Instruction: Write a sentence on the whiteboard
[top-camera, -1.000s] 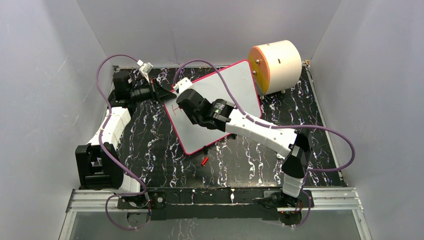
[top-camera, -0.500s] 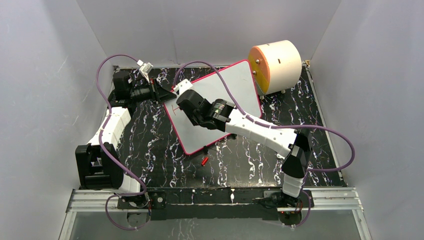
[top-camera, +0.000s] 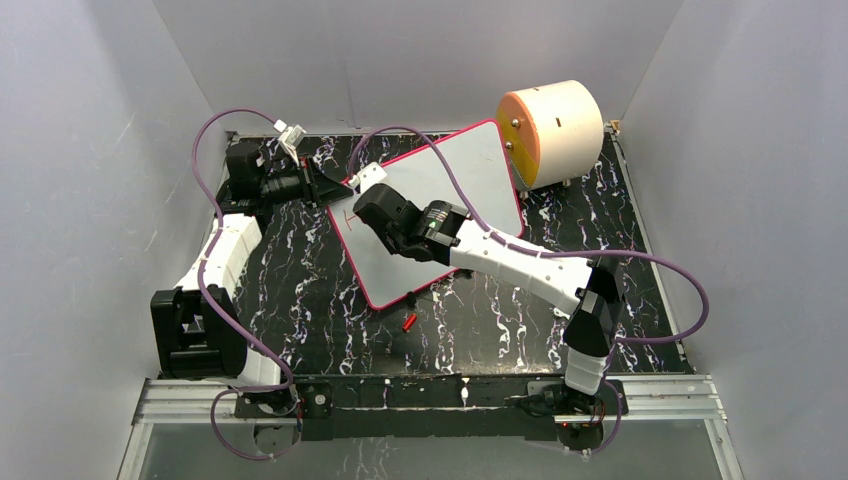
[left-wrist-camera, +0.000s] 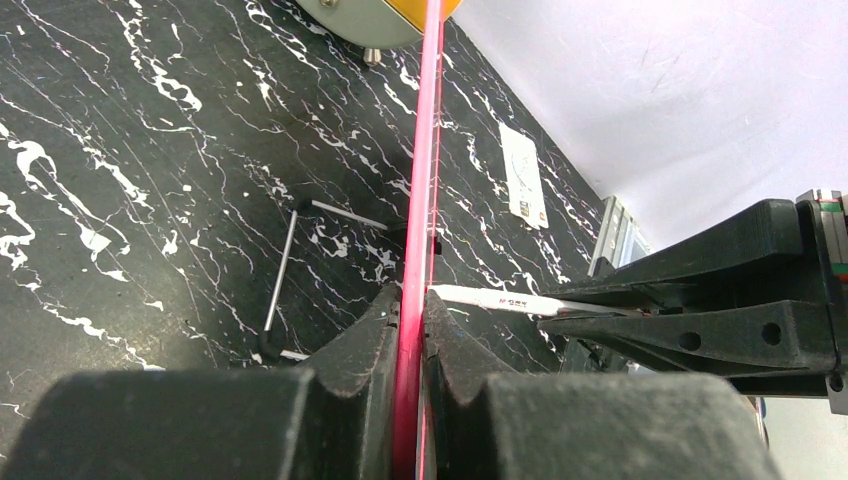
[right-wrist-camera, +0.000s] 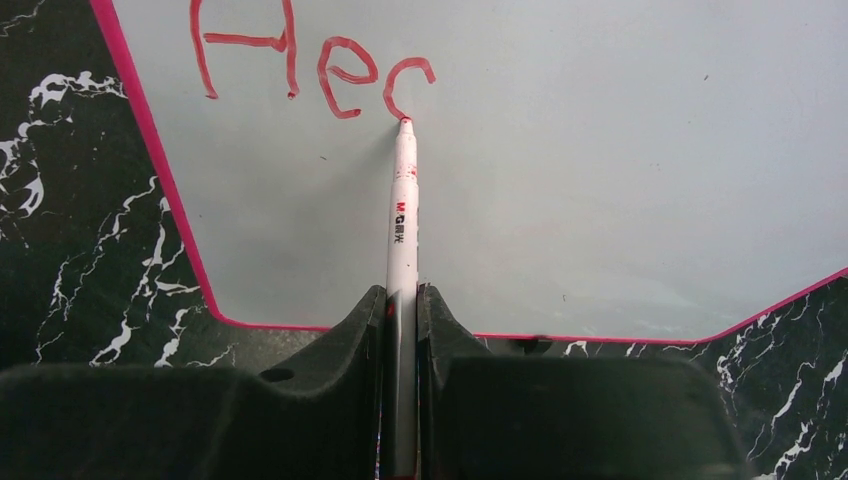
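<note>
The whiteboard (top-camera: 468, 168), white with a pink-red rim, stands tilted on the black marbled table. My left gripper (top-camera: 338, 190) is shut on its left rim (left-wrist-camera: 425, 150), seen edge-on between the jaws (left-wrist-camera: 412, 300). My right gripper (right-wrist-camera: 402, 295) is shut on a white marker (right-wrist-camera: 402, 200) whose red tip touches the whiteboard (right-wrist-camera: 600, 150). The sentence (right-wrist-camera: 310, 65) reads a capital H, an e and a curved stroke ending at the tip. From above, the right gripper (top-camera: 362, 208) covers most of the lettering. The marker (left-wrist-camera: 500, 300) also shows in the left wrist view.
A cream cylinder with an orange face (top-camera: 555, 130) stands just behind the board's right corner. A small red cap (top-camera: 409, 321) lies on the table in front of the board. A thin metal rod (left-wrist-camera: 285, 265) lies under the board. Grey walls close in on three sides.
My right gripper and the marker have edged slightly down the board. The left arm and the board have not moved.
</note>
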